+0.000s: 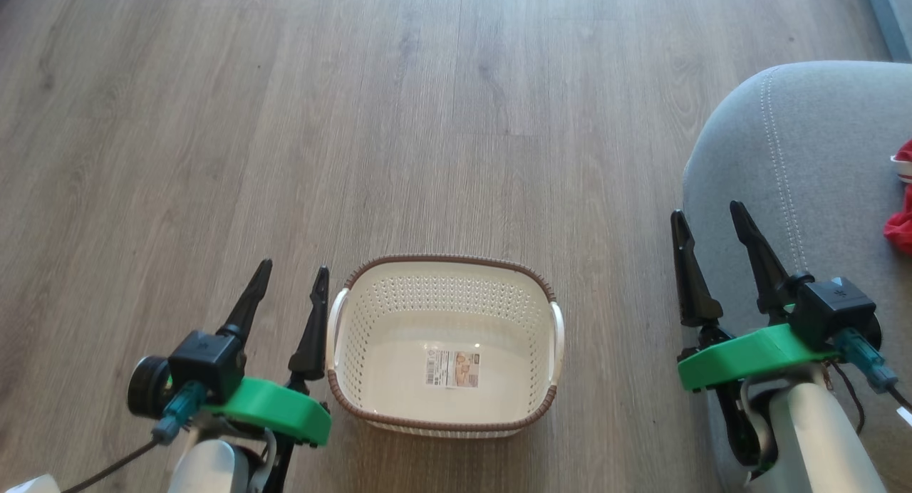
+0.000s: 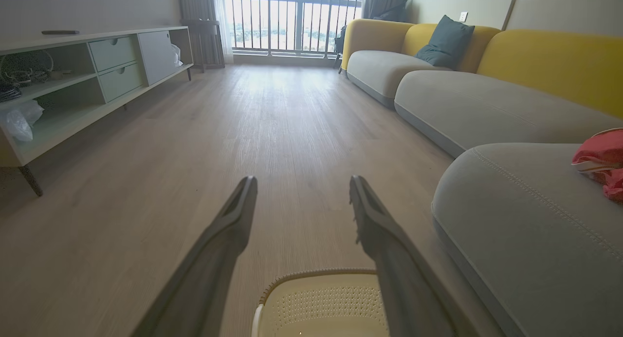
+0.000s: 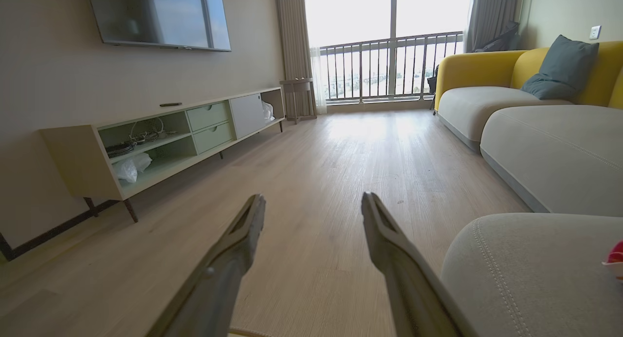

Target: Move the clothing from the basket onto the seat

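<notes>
The basket (image 1: 442,259) stands on the wooden floor (image 1: 285,122) with nothing in it but one label sticker (image 1: 452,368) on its bottom, so I judge the moving finished, or at its last step. The clothing (image 1: 901,222) lies on the seat (image 1: 784,144), well to the right of the basket. The picture's edge cuts it off, so I cannot say whether the red heap is one garment or two; a strip of white trim shows.

The left gripper (image 1: 296,265) hangs just left of the basket, its tips near the left handle, fingers spread and empty. The right gripper (image 1: 706,208) is to the right of the basket, over the seat's near corner, likewise spread and holding nothing.

Counted: one basket, one sticker, two grippers, one red heap. The next move likely calls only for drawing both arms clear of the basket.
</notes>
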Available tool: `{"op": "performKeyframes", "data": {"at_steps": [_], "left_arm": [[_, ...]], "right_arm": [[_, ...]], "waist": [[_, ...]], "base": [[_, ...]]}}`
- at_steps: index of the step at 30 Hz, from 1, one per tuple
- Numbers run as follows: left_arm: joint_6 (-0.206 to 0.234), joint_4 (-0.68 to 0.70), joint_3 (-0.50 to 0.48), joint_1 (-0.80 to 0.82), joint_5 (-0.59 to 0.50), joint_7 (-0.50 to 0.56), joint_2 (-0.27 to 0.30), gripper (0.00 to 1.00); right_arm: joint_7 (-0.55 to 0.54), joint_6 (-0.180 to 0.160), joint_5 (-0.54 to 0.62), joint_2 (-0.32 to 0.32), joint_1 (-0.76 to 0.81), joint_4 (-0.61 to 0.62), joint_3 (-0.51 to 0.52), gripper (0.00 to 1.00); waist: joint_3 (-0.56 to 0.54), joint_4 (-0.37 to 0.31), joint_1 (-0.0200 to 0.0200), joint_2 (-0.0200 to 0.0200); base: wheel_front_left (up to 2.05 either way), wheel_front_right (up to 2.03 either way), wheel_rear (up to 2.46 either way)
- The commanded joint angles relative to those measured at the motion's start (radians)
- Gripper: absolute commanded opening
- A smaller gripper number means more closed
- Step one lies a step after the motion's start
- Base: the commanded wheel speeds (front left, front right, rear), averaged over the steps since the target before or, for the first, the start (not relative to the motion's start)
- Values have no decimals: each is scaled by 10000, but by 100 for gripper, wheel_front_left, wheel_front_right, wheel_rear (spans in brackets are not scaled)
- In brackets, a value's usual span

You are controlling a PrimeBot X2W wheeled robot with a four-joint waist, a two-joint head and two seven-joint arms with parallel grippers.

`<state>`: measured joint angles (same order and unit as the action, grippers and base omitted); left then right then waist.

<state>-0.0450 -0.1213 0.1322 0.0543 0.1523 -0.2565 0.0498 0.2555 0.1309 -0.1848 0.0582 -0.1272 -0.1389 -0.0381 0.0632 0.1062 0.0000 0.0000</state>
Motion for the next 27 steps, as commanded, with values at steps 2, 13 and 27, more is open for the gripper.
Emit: {"op": "performKeyframes", "data": {"at_steps": [2,13,27], "left_arm": [[-95,403,-279,220,72,-53,6,100],[-227,401,-524,335,470,-53,5,100],[-342,-177,-255,-157,580,10,-8,0]], "right_arm": [[63,-2,3,-78,-35,296,-248,100],[63,-2,-48,-79,-216,386,-249,100],[-4,2,-191,-17,36,-166,141,0]], "waist": [[-3,-10,0,0],[167,2,0,0],[-70,-92,0,0]], "base": [[0,0,0],[0,0,0],[0,0,0]]}}
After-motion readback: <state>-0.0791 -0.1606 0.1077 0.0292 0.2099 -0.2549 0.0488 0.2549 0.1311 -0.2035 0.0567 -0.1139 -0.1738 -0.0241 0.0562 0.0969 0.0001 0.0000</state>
